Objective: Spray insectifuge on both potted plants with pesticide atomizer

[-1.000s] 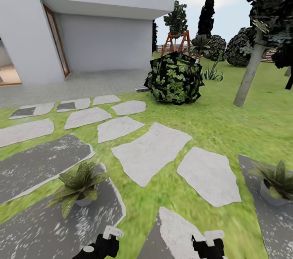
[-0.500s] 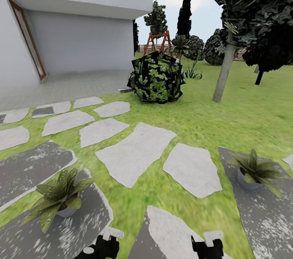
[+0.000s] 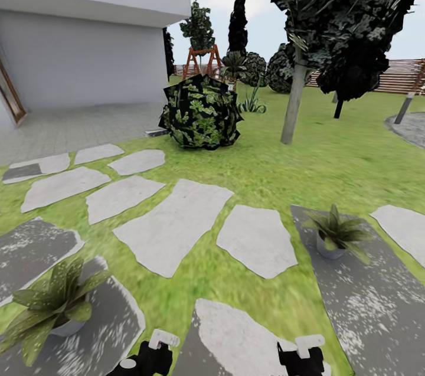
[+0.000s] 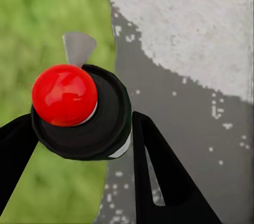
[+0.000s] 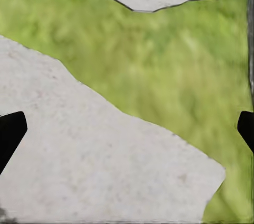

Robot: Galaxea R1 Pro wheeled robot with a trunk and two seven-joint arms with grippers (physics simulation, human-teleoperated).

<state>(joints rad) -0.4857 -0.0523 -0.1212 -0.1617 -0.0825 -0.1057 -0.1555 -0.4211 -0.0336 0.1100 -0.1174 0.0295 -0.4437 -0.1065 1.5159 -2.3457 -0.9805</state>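
Observation:
The pesticide atomizer (image 4: 79, 110), a dark bottle with a glossy red top, sits between the black fingers of my left gripper (image 4: 79, 129), which is shut on it. In the head view that gripper (image 3: 150, 358) is at the lower edge, over a dark slab. One potted plant (image 3: 50, 305) stands on that slab just left of it. The other potted plant (image 3: 337, 234) stands on a dark slab (image 3: 366, 293) ahead to the right. My right gripper (image 3: 304, 355) hangs low over a pale slab, and in the right wrist view it (image 5: 127, 129) is open and holds nothing.
Pale stepping slabs (image 3: 171, 225) cross the lawn ahead. A big dark bush with light-green leaf patches (image 3: 200, 110) stands further off, with a tree trunk (image 3: 292, 104) to its right. The grey house wall (image 3: 88, 57) is at far left and a slatted wooden fence (image 3: 404, 75) at far right.
The camera has swung right, so the whole scene has slid left in the picture and the fence has come into view. Both grippers sit as before.

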